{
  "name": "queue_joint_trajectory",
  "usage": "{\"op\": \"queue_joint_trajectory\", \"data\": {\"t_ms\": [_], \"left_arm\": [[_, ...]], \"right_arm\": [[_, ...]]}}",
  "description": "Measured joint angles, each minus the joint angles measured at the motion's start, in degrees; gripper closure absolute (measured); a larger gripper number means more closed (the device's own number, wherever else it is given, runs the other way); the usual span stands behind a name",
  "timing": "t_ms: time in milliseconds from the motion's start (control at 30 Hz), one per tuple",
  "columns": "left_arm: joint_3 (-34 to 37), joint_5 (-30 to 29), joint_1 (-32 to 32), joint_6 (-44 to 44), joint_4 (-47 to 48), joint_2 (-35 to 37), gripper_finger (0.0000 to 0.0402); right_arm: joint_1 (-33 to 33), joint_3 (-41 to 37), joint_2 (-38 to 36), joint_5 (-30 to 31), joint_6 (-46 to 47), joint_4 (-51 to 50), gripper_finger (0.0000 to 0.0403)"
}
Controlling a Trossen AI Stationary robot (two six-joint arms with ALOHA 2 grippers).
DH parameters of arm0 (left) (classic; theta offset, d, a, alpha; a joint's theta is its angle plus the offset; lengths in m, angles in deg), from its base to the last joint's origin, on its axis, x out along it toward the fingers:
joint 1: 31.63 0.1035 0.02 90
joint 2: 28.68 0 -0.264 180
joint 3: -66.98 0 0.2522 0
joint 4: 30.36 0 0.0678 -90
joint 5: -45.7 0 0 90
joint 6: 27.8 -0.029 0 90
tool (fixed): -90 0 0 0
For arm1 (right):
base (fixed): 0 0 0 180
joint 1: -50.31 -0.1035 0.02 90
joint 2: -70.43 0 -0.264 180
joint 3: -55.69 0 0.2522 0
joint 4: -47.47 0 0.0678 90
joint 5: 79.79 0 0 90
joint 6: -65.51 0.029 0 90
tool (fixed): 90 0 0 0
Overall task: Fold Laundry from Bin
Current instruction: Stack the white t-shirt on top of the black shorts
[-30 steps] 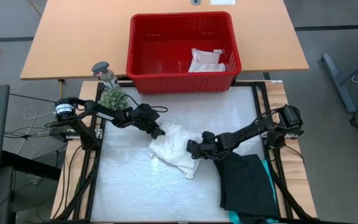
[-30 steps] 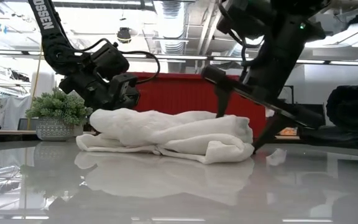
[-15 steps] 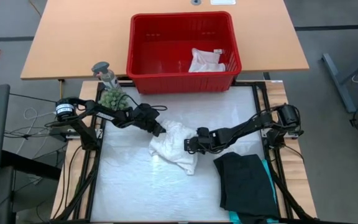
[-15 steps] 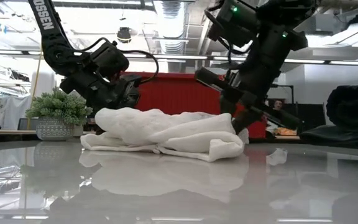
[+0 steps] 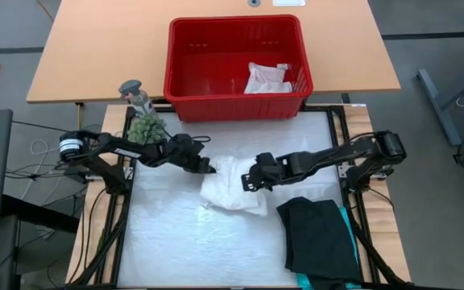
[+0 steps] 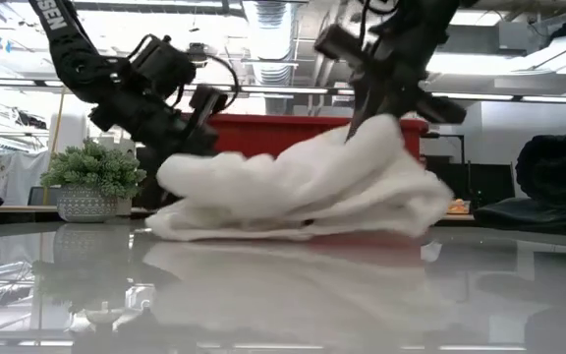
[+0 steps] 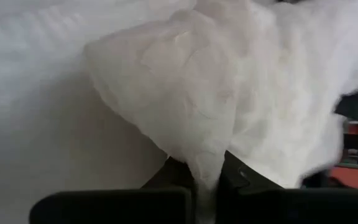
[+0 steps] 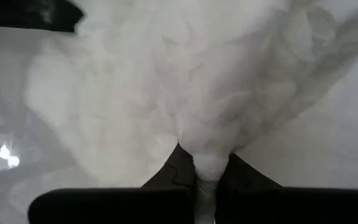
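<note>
I see the white lacy top [image 5: 230, 187] bunched mid-tabletop [image 5: 167, 242], my left hand [image 5: 209, 168] clamped on its left edge, my right hand [image 5: 248, 182] pinching its right edge, black garment [image 5: 321, 235] at the right front corner, red bin [image 5: 236, 56] beyond the far edge

High cam straight down, low cam table-level, both wrist cams close-up; all sharing white garment [image 5: 232, 189].

We're in a lab/workshop: exposed ceiling ducts [image 6: 263, 20] top centre of low view, wooden workbench [image 5: 95, 56] upper left of high view.
</note>
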Motion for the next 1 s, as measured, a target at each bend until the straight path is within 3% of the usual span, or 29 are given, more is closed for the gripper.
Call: {"op": "queue_joint_trajectory", "data": {"t_ms": [233,467,633,1000], "left_arm": [[-8.1,-1.1,-4.3,2.8,0.2,0.4,0.0401],[-22.3,-2.9,-6.6,-4.7,13.8,0.5,0.0401],[-30.1,-5.2,-6.9,-9.9,21.7,0.5,0.0401],[-39.3,-2.8,-8.0,-9.6,21.8,-4.7,0.0401]], "right_arm": [[-0.1,1.2,-6.3,0.0,-2.7,-4.9,0.0360],[-2.3,1.2,-11.6,1.6,-1.8,-10.9,0.0360],[-5.9,1.2,-16.1,5.5,2.9,-15.8,0.0360],[-18.5,1.2,-22.3,15.7,17.5,-22.6,0.0360]]}}
